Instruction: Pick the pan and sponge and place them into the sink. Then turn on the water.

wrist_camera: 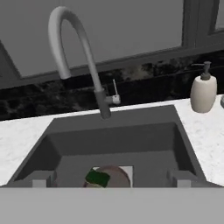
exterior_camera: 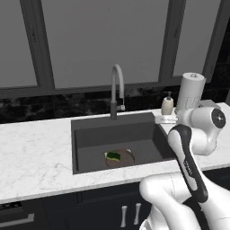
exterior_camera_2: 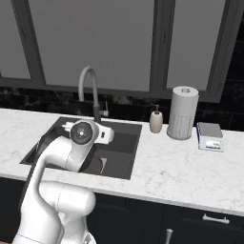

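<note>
gripper (wrist_camera: 112, 178) is hanging open over the sink's (wrist_camera: 183, 144) front, facing the faucet (wrist_camera: 89, 57); its lever (wrist_camera: 115, 94) is lying straight ahead, behind the sink.

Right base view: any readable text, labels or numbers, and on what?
None legible.
Small box right of the paper towel roll: blue and green marks on its front, too blurred to read.
Soap pump bottle: no label visible.
Faucet: no markings.
</note>
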Controlling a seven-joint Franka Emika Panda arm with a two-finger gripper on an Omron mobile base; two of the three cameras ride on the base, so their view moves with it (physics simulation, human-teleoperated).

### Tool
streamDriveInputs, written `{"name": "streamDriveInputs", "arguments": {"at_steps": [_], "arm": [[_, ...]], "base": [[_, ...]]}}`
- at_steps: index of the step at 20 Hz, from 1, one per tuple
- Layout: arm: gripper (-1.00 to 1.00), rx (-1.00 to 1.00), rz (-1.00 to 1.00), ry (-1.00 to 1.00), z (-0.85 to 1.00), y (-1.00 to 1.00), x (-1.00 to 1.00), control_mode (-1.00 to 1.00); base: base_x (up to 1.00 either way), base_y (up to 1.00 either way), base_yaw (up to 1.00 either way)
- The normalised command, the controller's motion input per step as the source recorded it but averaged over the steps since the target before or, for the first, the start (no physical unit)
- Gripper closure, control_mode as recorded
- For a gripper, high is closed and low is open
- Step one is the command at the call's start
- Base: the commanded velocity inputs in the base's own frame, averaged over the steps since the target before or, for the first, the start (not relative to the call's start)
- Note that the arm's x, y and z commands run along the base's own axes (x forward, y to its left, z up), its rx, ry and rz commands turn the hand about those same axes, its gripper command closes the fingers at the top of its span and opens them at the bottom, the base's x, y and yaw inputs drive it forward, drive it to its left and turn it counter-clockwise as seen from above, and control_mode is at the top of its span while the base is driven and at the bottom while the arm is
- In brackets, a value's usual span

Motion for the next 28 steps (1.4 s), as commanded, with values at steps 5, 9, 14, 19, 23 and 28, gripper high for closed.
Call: {"name": "streamDriveInputs", "arguments": {"at_steps": [5, 9, 14, 19, 23, 28], "arm": [[-1.0, 0.13, -0.04, 0.17, 0.0, 0.0, 0.12, -1.0], [-1.0, 0.36, -0.07, 0.18, 0.0, -0.05, 0.01, -1.0], [-1.0, 0.43, -0.15, 0.19, 0.0, -0.03, 0.03, -1.0], [-1.0, 0.41, -0.3, 0.24, 0.0, 0.0, 0.04, -1.0], [-1.0, 0.43, -0.4, 0.21, 0.0, -0.05, 0.0, -1.0], [-1.0, 0.32, -0.39, 0.15, 0.0, -0.04, 0.0, -1.0]], "base": [[0.0, 0.0, 0.0], [0.0, 0.0, 0.0], [0.0, 0.0, 0.0], [0.0, 0.0, 0.0], [0.0, 0.0, 0.0], [0.0, 0.0, 0.0]]}}
